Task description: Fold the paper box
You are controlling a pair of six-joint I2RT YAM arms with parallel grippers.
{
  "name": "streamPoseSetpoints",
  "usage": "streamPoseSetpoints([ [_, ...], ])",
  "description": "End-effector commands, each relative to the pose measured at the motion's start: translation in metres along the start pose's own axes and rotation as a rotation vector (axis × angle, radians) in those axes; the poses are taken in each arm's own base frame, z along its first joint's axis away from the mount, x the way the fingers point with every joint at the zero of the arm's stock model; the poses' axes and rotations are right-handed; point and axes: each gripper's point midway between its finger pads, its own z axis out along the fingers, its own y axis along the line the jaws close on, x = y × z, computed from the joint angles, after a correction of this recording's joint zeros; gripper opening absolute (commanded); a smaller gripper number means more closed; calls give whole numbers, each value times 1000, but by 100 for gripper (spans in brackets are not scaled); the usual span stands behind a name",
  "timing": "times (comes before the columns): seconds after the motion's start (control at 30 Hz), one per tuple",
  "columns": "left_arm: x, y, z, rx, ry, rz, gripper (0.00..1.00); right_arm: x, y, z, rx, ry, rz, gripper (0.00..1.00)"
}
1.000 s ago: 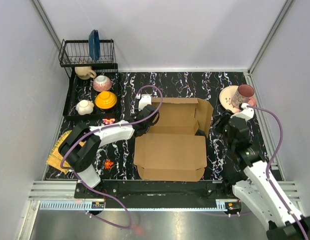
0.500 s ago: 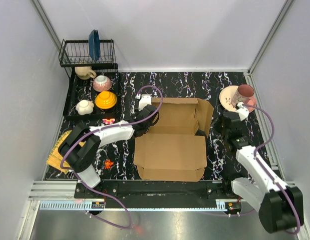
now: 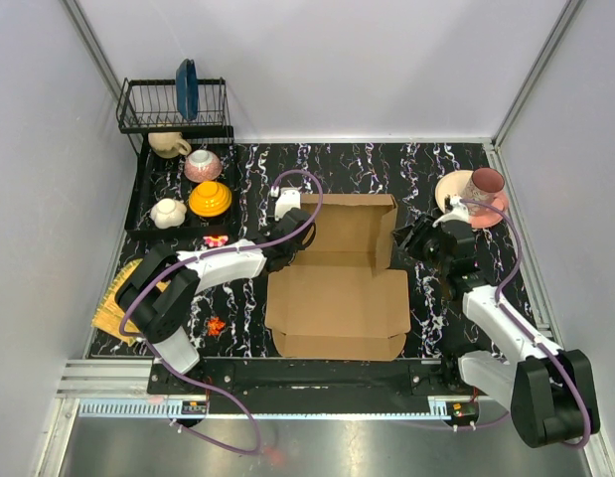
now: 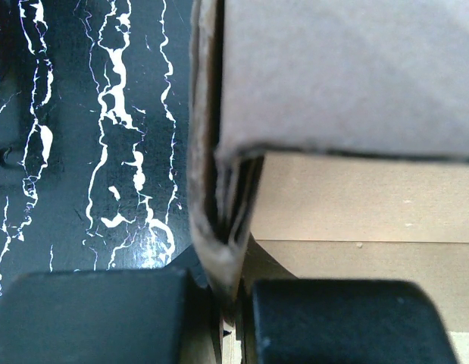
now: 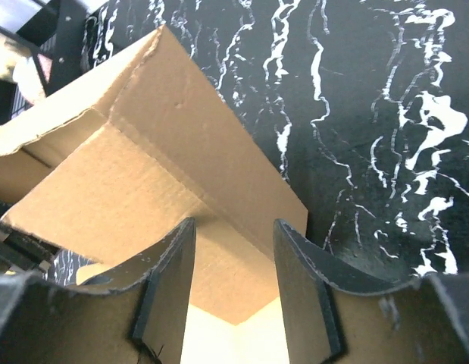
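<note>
The paper box [image 3: 337,308] is brown cardboard, lying open mid-table with its lid panel flat toward the arms. Its far half [image 3: 349,231] has side walls standing up. My left gripper [image 3: 290,228] is shut on the folded left side wall; in the left wrist view the layered cardboard edge [image 4: 219,227] runs down into my left gripper [image 4: 232,292], where the black pads squeeze it. My right gripper [image 3: 410,243] is at the right side flap. In the right wrist view, my right gripper [image 5: 232,254] stands open with the flap [image 5: 181,174] just beyond its fingertips; whether they touch it is unclear.
A black dish rack [image 3: 173,107] with a blue plate [image 3: 187,87] stands at the back left, above a tray holding an orange bowl [image 3: 210,199] and cups. A pink cup [image 3: 486,184] sits on a plate [image 3: 448,194] back right. A woven mat [image 3: 116,296] lies at the left edge.
My right gripper has moved left up to the box, and the right side flap, splayed outward before, now stands upright. The left arm has held its grip in place.
</note>
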Motion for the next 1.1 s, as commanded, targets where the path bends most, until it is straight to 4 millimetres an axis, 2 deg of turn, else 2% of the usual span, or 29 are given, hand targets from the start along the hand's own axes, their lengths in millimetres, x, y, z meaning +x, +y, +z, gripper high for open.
streamPoseSetpoints([
  [0.0,22,8,-3,0,84,60,0,0,23,6,-130,21,-35,52],
  [0.23,24,7,-3,1,88,69,0,-2,42,10,-226,38,-47,59],
  [0.37,23,6,-3,7,87,75,0,1,41,19,-213,59,-62,61],
  [0.5,19,2,-7,22,83,80,0,3,30,32,-133,67,-109,62],
  [0.53,19,1,-8,28,84,82,0,-3,29,35,-110,43,-121,62],
  [0.7,16,-3,-13,55,83,81,0,-5,27,51,-72,20,-171,63],
  [0.77,18,-5,-15,65,87,83,0,-11,26,55,-43,-12,-203,63],
  [0.87,17,-8,-18,80,86,84,0,-17,30,63,-9,-42,-259,58],
  [0.93,15,-10,-21,90,85,83,0,-17,29,67,19,-46,-290,48],
  [0.97,14,-12,-22,97,86,81,0,-14,26,68,39,-39,-301,37],
  [1.07,8,-16,-26,115,80,78,0,-12,18,68,106,-48,-337,26],
])
